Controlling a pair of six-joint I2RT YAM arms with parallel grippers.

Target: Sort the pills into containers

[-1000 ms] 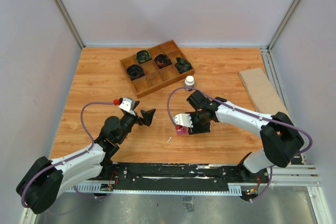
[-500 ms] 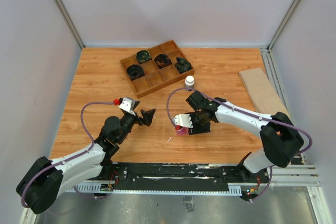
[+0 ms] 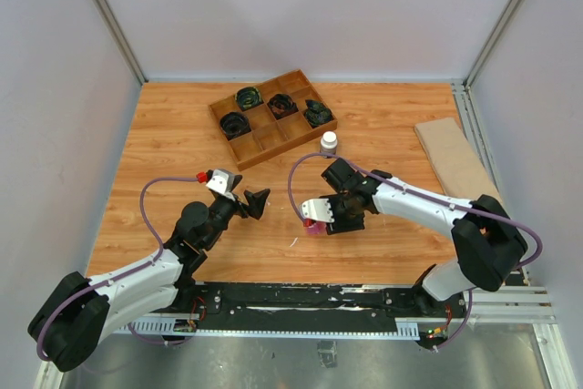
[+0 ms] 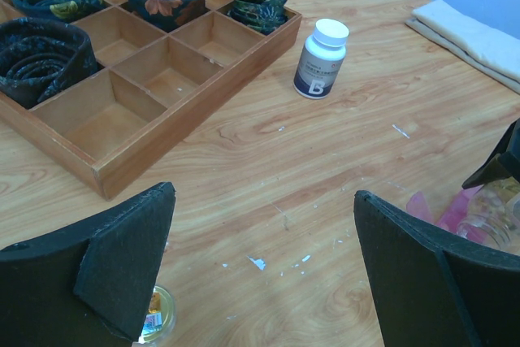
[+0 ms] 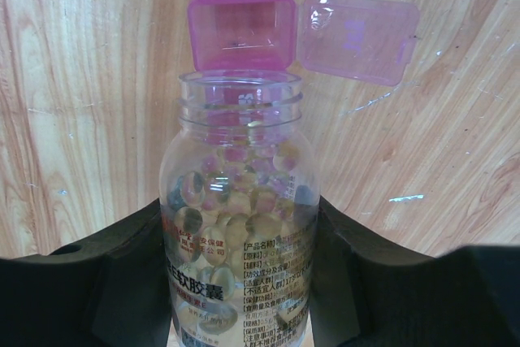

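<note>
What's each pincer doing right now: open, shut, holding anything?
Left pincer: open, holding nothing.
Right pincer: shut on the jar, whose mouth points at the pink box.

Wooden table [image 3: 173,152], divided tray [image 3: 262,140] (black coils [image 3: 235,124] inside), white-capped bottle [image 3: 329,143], pink containers [image 5: 240,34], beige slab [image 3: 453,159]

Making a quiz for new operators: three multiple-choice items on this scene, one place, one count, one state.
1. Where is the white-capped bottle? A inside the wooden tray; B tipped over; C upright on the table beside it.
2. How many tray compartments hold black coiled items? A two; B four; C six.
3. The right gripper is: A shut on the clear jar; B open, empty; C shut on a coil.
Key: C, it stands outside the tray; B, four coils show; A, it clamps the jar.
</note>
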